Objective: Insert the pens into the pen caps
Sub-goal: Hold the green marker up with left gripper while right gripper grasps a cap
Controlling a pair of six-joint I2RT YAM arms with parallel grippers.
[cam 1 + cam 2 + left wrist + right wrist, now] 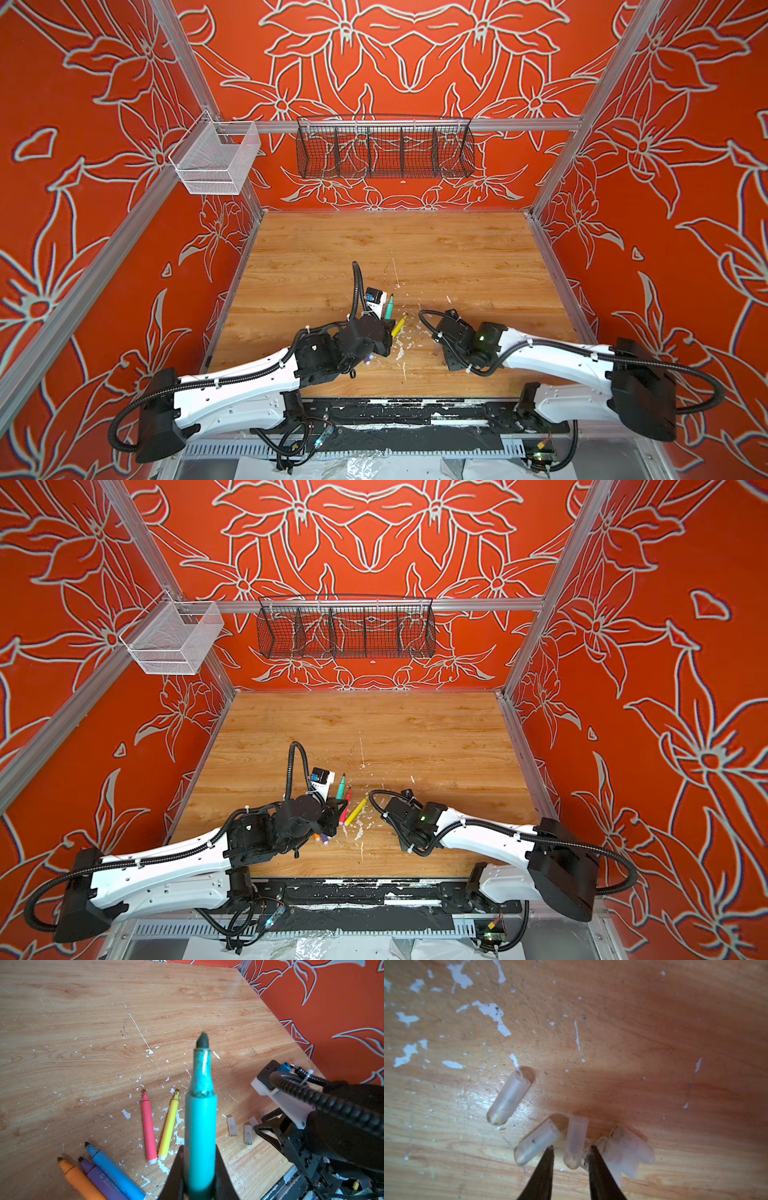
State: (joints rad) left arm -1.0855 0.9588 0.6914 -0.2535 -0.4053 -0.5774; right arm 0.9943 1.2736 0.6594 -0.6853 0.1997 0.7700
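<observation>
No readable text; purple pen [97,1178] print blurred

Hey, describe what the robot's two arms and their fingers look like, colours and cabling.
Both arms, left arm and right arm, have smooth white shells with black joint housings. Black corrugated cables run alongside, held by white zip ties. The fingers are dark, flat and taper to points.
</observation>
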